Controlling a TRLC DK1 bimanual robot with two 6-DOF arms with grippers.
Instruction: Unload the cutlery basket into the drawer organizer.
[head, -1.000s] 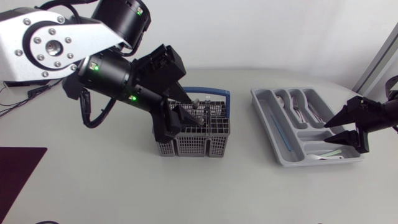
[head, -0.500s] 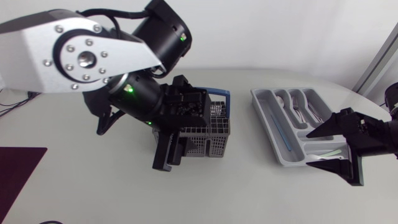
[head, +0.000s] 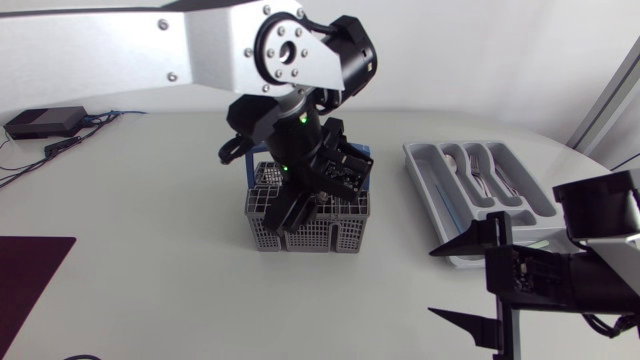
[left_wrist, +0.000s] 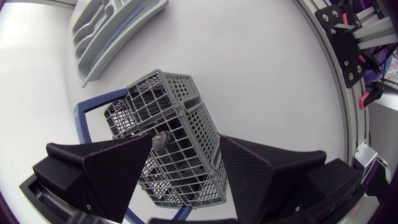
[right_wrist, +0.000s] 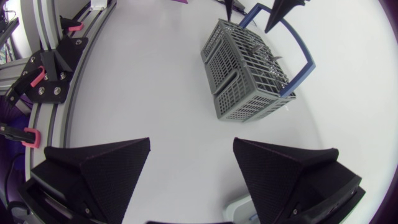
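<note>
In the head view, the basket (head: 335, 238) is sitting in the middle of the tabletop (head: 120, 270), and the left tool (head: 292, 212) is hanging right over it, pointing down. The organizer (head: 418, 160) is lying well apart from the basket, with spoons and forks (head: 482, 175) in it. The right tool (head: 468, 285) is hanging near one end of the organizer, gaping wide and holding nothing. In the left wrist view, the left tool (left_wrist: 186, 140) is spreading wide, and the basket (left_wrist: 180, 106) is showing between its fingers and under them; I cannot tell if they are touching it. A small round silver end (left_wrist: 161, 140) is poking out of the basket just beside one finger. In the right wrist view, the right tool (right_wrist: 192, 142) is gaping wide over bare tabletop (right_wrist: 155, 74), and the basket (right_wrist: 239, 93) with its blue handle (right_wrist: 300, 59) is sitting ahead of it.
</note>
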